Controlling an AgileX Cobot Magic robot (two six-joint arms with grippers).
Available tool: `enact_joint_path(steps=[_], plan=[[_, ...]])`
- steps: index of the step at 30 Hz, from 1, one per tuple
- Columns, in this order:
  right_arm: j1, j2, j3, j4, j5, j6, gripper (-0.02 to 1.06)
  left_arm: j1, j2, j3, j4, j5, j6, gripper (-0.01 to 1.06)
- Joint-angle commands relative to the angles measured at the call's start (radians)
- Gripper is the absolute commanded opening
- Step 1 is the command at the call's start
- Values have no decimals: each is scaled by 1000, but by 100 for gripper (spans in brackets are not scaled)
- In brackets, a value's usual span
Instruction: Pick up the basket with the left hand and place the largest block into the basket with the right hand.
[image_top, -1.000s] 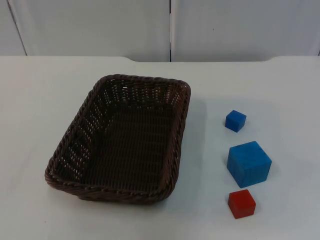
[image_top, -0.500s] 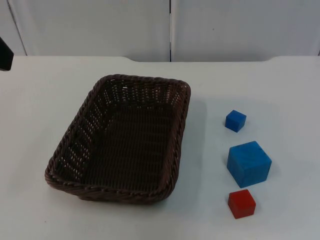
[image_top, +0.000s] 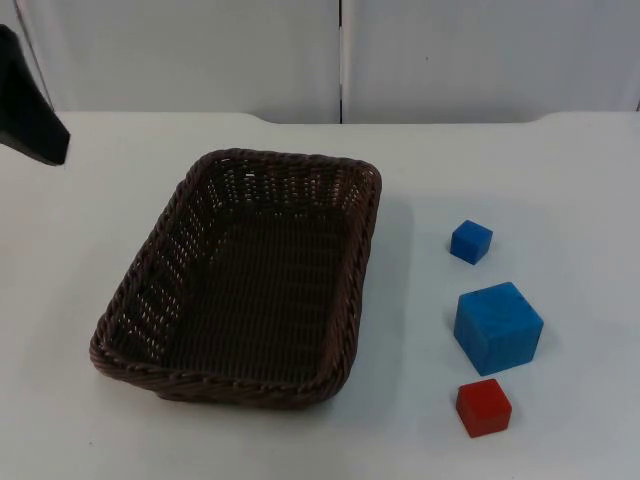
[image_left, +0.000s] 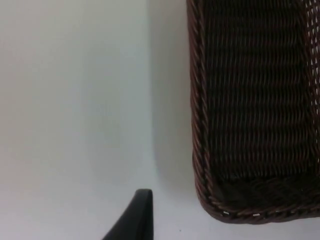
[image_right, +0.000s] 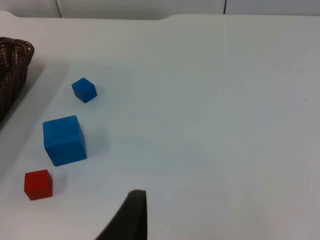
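Top view: woven brown basket (image_top: 245, 280) flat on the white desk (image_top: 430, 170), left of centre, nothing inside. Three blocks in a row to its right, all apart from one another and from the basket: small blue block (image_top: 471, 242) farthest back, large blue block (image_top: 498, 328) in the middle, small red block (image_top: 483, 407) nearest. Largest of the three clearly the big blue one, so that is the one to go in. Black part of the left arm (image_top: 30, 115) at the picture's upper left, well apart from the basket. Left wrist view: basket rim (image_left: 200, 150) near one black fingertip of the left claw (image_left: 135, 217), not touching; cannot tell whether apart or together. Right wrist view: same three blocks beyond one fingertip of the right claw (image_right: 131, 215), well apart from them, waiting; spread likewise impossible to tell. Nothing of the task done so far: basket not gripped or lifted, big block untouched. Left to do, by this reading: reach and grip the rim, lift, then fetch the large block and drop it in.
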Motion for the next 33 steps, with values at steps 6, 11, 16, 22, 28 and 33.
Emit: enact_joint_path(steps=[6, 11, 16, 22, 28, 33], plan=[[-5, -3, 2, 1, -3, -1, 105, -96, 88, -10, 0, -94, 20, 105], [-5, -3, 2, 1, -3, -1, 105, -102, 184, -56, 2, -90, 20, 105], [-5, -3, 2, 1, -3, -1, 105, -102, 262, -116, 2, -87, 25, 105], [-5, -3, 2, 1, -3, -1, 105, -102, 368, -206, -6, -56, 96, 105], [-5, -3, 2, 1, -3, -1, 105, -102, 469, -299, -9, -49, 125, 105], [-5, -3, 2, 3, -3, -1, 105, -102, 547, -349, -29, -45, 177, 105]])
